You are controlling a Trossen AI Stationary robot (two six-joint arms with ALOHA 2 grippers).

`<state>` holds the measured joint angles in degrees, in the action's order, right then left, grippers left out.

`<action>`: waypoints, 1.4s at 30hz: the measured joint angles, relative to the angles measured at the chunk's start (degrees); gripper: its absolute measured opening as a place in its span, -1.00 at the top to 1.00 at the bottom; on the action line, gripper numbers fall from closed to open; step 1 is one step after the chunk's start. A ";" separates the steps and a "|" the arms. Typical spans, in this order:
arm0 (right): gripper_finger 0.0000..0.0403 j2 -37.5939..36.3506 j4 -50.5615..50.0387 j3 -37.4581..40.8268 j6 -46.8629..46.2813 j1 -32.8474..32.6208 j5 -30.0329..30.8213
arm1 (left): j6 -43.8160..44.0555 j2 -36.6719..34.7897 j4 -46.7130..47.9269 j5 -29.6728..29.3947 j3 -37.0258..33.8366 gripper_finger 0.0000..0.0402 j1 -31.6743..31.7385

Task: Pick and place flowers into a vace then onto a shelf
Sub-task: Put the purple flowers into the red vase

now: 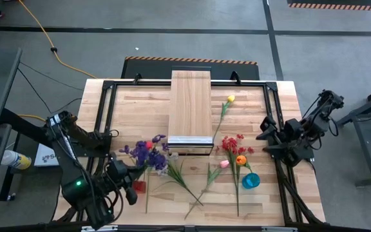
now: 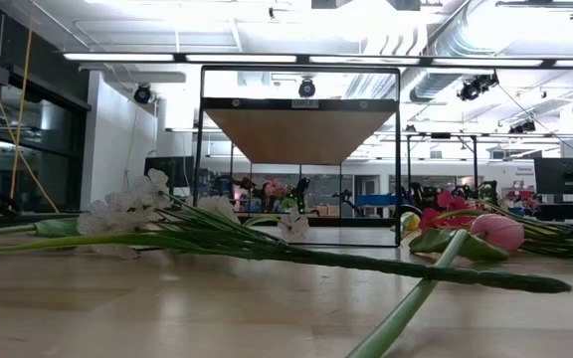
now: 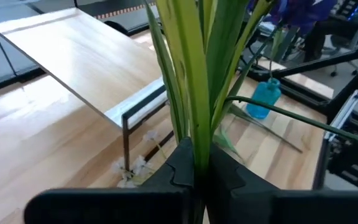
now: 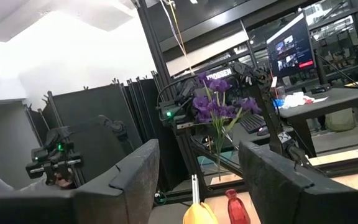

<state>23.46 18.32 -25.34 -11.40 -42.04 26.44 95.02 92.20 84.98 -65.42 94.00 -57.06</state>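
The purple flowers [image 1: 148,152] are lifted off the table [image 1: 140,103], stems clamped in the left tool [image 1: 132,187]. The blue vase [image 1: 250,180] stands with an orange flower in it near the right tool [image 1: 267,137], whose fingers are apart.

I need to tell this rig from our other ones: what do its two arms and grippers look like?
Both arms are dark, jointed and matte, black cabling running along them. The left arm shows a small green light at its wrist. The right gripper has two broad, flat, dark grey fingers. No readable markings.
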 joint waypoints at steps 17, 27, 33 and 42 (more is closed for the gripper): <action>-0.04 1.71 1.34 0.00 0.03 0.02 0.04 | 5.64 1.42 3.87 -3.13 -3.41 0.77 0.02; -0.04 1.59 3.87 0.00 0.02 0.02 0.06 | 17.86 1.38 3.03 -2.24 -11.01 0.70 0.00; -0.03 1.62 4.05 0.00 0.02 0.02 0.03 | 17.76 1.38 2.16 0.48 -11.02 0.76 0.00; -0.06 1.59 4.27 -0.02 1.34 0.02 1.33 | 17.97 1.66 -0.03 2.16 -11.02 0.67 -2.45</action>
<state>25.06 22.59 -25.36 -10.06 -42.02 27.77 112.99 93.86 84.95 -63.27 82.98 -59.51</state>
